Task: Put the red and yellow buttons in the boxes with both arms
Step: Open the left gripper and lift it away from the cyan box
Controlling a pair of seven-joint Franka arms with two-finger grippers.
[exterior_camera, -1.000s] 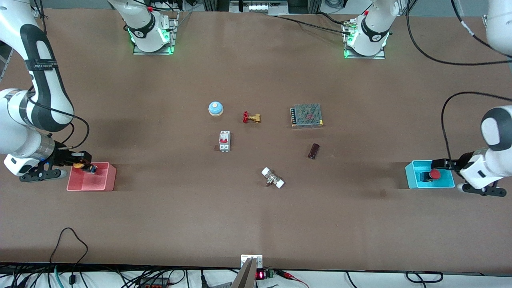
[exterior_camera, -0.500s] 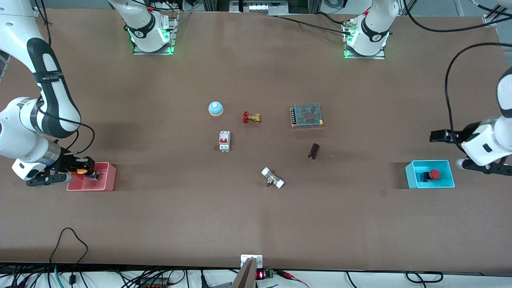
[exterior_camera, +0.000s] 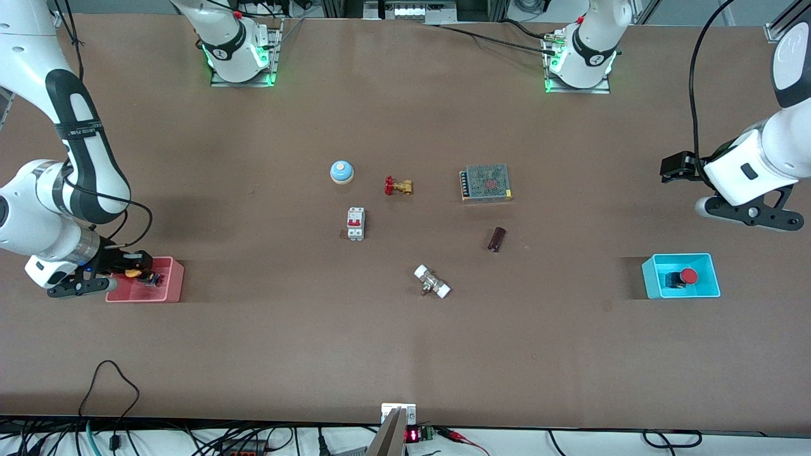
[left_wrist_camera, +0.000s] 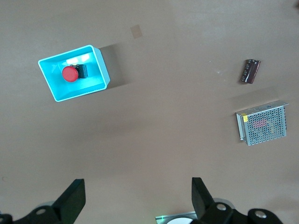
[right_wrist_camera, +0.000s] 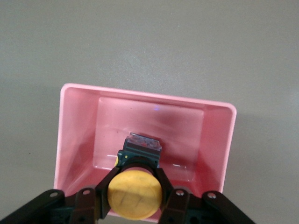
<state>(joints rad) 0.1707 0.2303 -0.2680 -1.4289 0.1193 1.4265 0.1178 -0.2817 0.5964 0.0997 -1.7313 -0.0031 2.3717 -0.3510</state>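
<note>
Two buttons matter here. One, the red button [exterior_camera: 688,276], already sits in the blue box [exterior_camera: 651,278] at the left arm's end of the table [exterior_camera: 405,354]. The other, the yellow button [right_wrist_camera: 134,195], is low inside the pink box [right_wrist_camera: 219,149] at the right arm's end, with its black body pointing down toward the floor of the box.

To do this step well, the right gripper [right_wrist_camera: 135,186] should let the button get all the way down, then open its fingers slowly so the button does not tip or bounce out. After that it should go straight up, so it does not bump the box wall. I think the button is close to the floor, but I cannot be sure it touches.

The right gripper's fingers are closed tight around the yellow button's neck, just under the cap. Its arm bends down low over the pink box.

The left gripper [exterior_camera: 673,168] is up in the air over bare table, well apart from the blue box. Its fingers are wide open and hold nothing. That arm is still moving up and away from the box.
</note>
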